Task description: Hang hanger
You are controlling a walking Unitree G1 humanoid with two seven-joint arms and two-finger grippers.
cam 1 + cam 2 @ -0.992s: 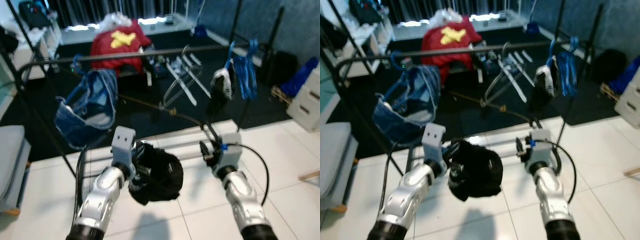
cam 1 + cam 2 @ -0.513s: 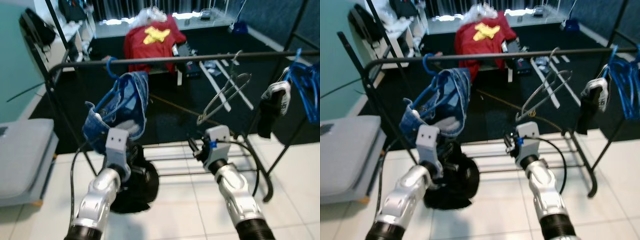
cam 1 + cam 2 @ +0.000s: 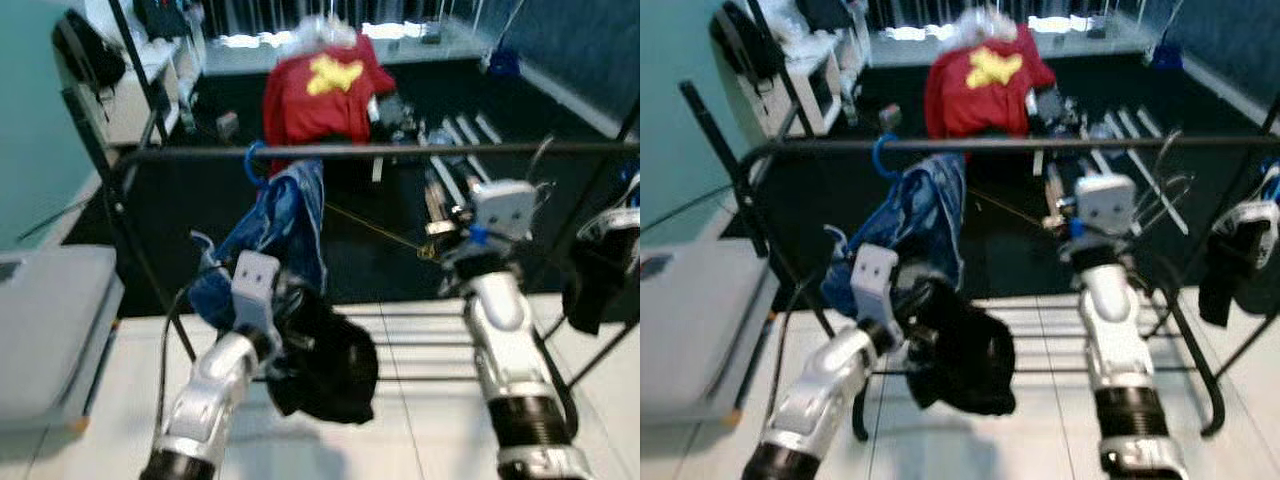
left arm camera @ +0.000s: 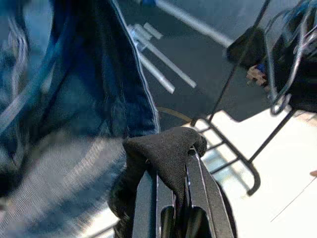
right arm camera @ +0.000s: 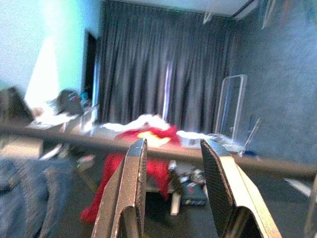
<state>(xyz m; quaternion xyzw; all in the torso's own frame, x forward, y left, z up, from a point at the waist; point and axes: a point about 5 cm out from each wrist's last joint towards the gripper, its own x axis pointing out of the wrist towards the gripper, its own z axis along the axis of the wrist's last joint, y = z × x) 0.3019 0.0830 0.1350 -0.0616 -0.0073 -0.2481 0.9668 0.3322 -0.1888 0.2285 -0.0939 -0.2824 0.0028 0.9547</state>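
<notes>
Black cloth (image 3: 325,355), soft and limp, hangs bunched from the left gripper (image 3: 285,335) below the rack's rail (image 3: 400,152), near its left end, beside denim on a blue hanger (image 3: 255,165); right gripper (image 3: 500,205) is raised to the rail, a wire hanger (image 3: 1170,190) just beside it. Left wrist view: fingers (image 4: 148,193) pinch the cloth; grip will likely slip, better taken at the hanger's stiff hook. Right wrist view: fingers (image 5: 131,188) spread wide, empty, rail crossing between.
</notes>
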